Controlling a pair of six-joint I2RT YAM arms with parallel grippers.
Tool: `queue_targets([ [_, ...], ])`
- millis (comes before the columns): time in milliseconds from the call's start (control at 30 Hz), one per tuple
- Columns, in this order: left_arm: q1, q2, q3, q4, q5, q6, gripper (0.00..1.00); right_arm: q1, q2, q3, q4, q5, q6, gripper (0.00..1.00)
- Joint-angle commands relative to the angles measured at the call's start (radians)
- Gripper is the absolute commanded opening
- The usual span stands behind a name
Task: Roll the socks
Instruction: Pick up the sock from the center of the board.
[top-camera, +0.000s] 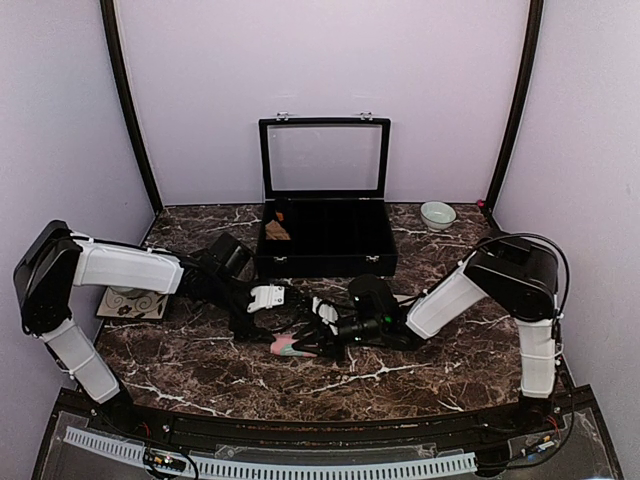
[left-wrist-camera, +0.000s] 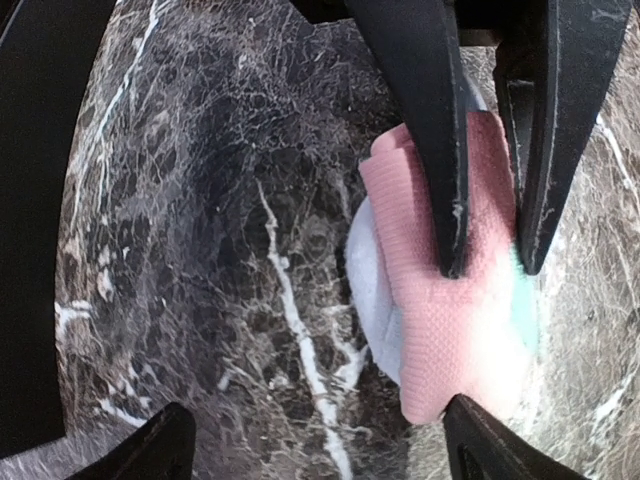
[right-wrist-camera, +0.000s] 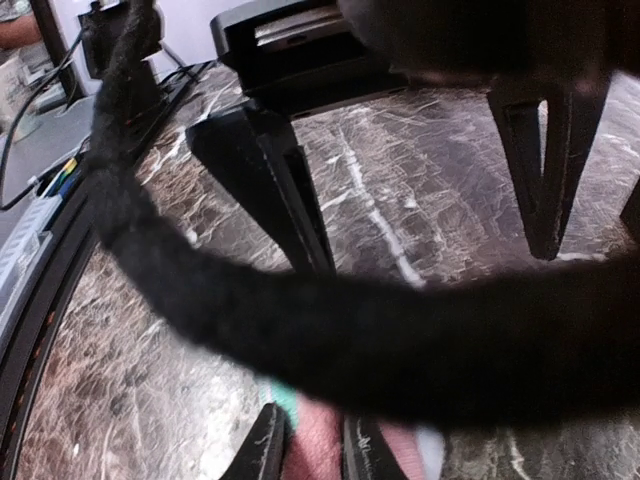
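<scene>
A pink sock (left-wrist-camera: 450, 330) with a mint-green patch and a white part lies bunched on the marble table (left-wrist-camera: 250, 250), just ahead of the middle of the near edge in the top view (top-camera: 290, 347). My right gripper (right-wrist-camera: 318, 452) is shut on a fold of its pink fabric. Its two black fingers (left-wrist-camera: 430, 150) come down onto the sock in the left wrist view. My left gripper (left-wrist-camera: 325, 445) hovers over the same sock, open wide, its right fingertip (left-wrist-camera: 500, 440) beside the sock's end and nothing between the jaws.
An open black case (top-camera: 325, 240) with a clear lid stands at the back centre, a small tan-brown bundle (top-camera: 278, 230) inside it. A pale bowl (top-camera: 437, 214) sits at the back right. A patterned tile (top-camera: 130, 303) lies at the left. A black cable (right-wrist-camera: 330, 340) crosses the right wrist view.
</scene>
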Motion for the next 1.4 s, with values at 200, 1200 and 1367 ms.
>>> queue_targets([
  [200,0.115,-0.126,-0.131,0.022,0.119,0.022,0.90,-0.025,0.137,-0.085,-0.412,0.098,0.198,0.08],
  [1200,-0.140,0.071,-0.071,0.171,-0.114,0.083,0.82,-0.039,0.182,-0.051,-0.444,0.028,0.264,0.02],
  [1367,-0.148,0.112,-0.075,0.217,-0.165,0.112,0.58,-0.055,0.179,-0.056,-0.439,-0.001,0.278,0.01],
])
